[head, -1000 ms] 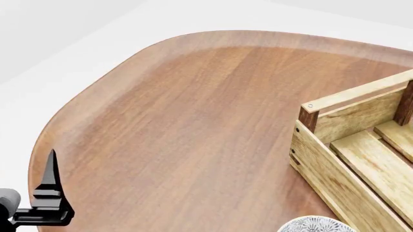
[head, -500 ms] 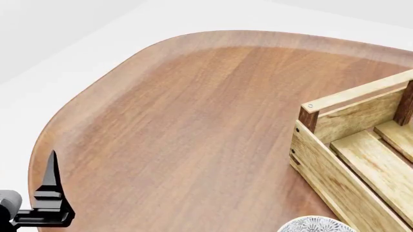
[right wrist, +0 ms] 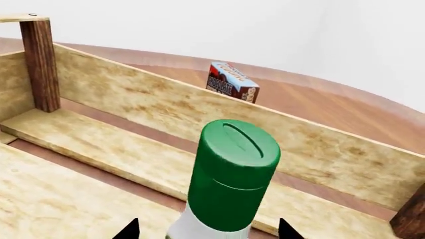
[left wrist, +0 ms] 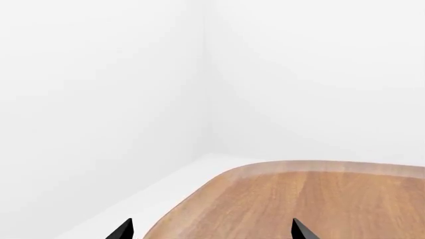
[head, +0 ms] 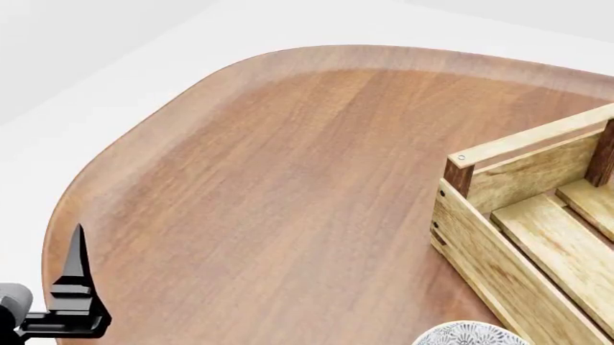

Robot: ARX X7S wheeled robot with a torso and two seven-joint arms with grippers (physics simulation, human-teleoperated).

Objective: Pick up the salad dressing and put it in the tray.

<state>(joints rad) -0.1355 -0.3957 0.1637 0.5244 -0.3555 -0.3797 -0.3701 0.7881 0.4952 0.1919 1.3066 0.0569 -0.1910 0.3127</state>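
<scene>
Nothing has moved: salad dressing (right wrist: pixel 231 172) between right jaws, over tray (right wrist: pixel 133 144).

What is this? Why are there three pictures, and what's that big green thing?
It's a robot with two arms, drawn inside a computer, a bit like a video game. A person steers it.

One picture comes from a camera on the robot's head, looking down at a brown wooden table. At the side you see the corner of a wooden tray, and at the bottom edge a bit of a patterned bowl.

The other two cameras sit on the robot's arms, near each hand. The left hand shows only two black fingertips, spread apart with nothing between them, above the table's edge.

The green thing is the cap of the salad dressing bottle. It sits between the right hand fingertips, inside or just above the tray. I can't tell whether the hand is squeezing it. Behind the tray's wall stands a red-and-blue carton.
</scene>
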